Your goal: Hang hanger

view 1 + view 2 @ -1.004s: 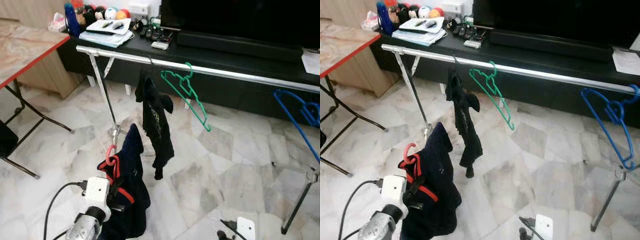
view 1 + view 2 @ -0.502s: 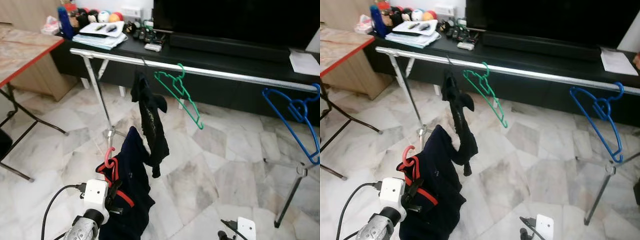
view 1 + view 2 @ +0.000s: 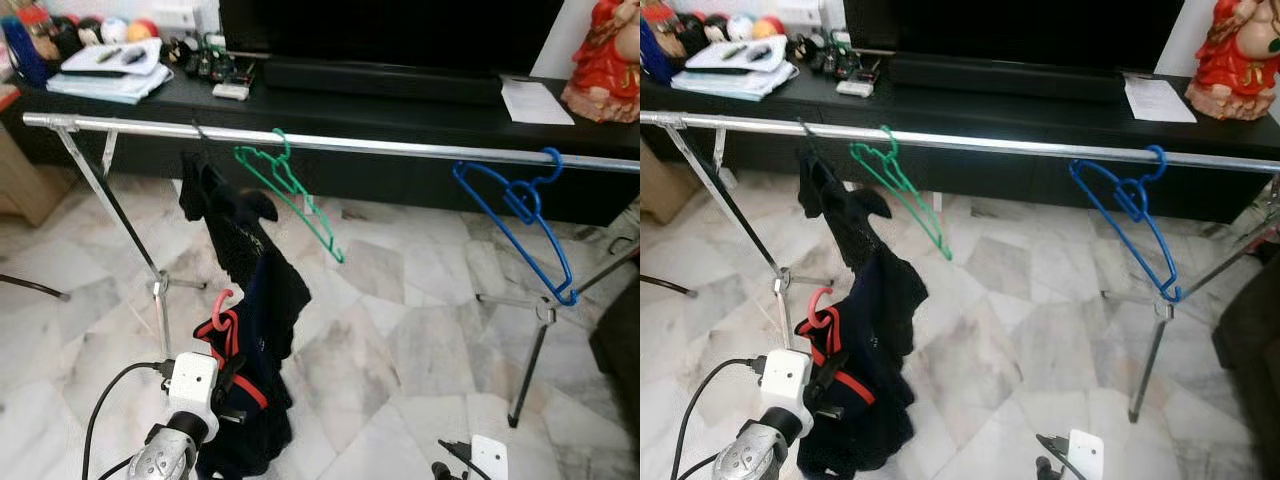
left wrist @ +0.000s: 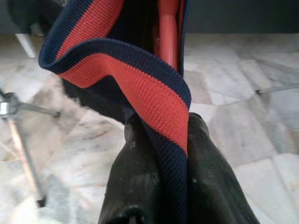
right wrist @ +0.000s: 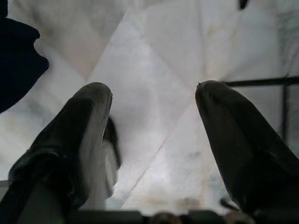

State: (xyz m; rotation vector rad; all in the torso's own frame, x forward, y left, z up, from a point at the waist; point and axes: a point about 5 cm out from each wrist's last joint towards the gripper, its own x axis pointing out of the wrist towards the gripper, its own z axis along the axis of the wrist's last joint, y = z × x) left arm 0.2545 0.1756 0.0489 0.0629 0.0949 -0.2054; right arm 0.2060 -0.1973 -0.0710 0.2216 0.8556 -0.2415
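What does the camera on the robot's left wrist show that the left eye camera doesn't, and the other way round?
Left wrist view: close up, the two black fingers pinch the navy garment's red-striped collar, the red hanger just behind it.

Left eye view: the silver rail with a black garment, a green hanger and a blue hanger hung on it, and the TV cabinet behind.

Both: the left gripper holding the navy garment on its red hanger, over marble floor.
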